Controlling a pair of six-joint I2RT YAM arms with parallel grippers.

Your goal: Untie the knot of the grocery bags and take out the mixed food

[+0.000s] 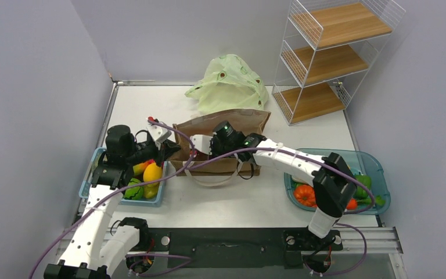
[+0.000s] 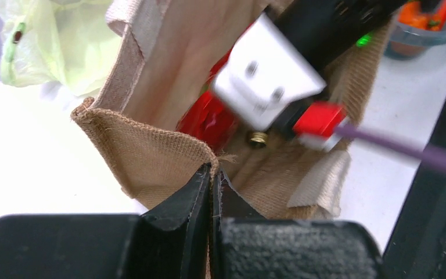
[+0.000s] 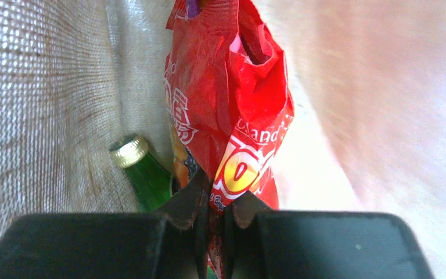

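Observation:
The brown bag (image 1: 238,125) stands upright in mid-table with its mouth facing up. My left gripper (image 2: 215,174) is shut on the bag's rim (image 2: 151,136) and holds the mouth up. My right gripper (image 3: 216,203) reaches inside the bag and is shut on the red packet (image 3: 226,99), which also shows in the left wrist view (image 2: 209,119). A dark green bottle (image 3: 146,177) with a gold cap lies beside the packet. The pale green plastic bag (image 1: 227,86) sits slack behind; its knot is out of view.
A blue basket (image 1: 93,177) at the left holds a mango (image 1: 152,172) and a green fruit (image 1: 132,190). A teal tray (image 1: 377,168) at the right holds an orange ribbed piece (image 1: 305,195) and green items. A white wire shelf (image 1: 331,58) stands at the back right.

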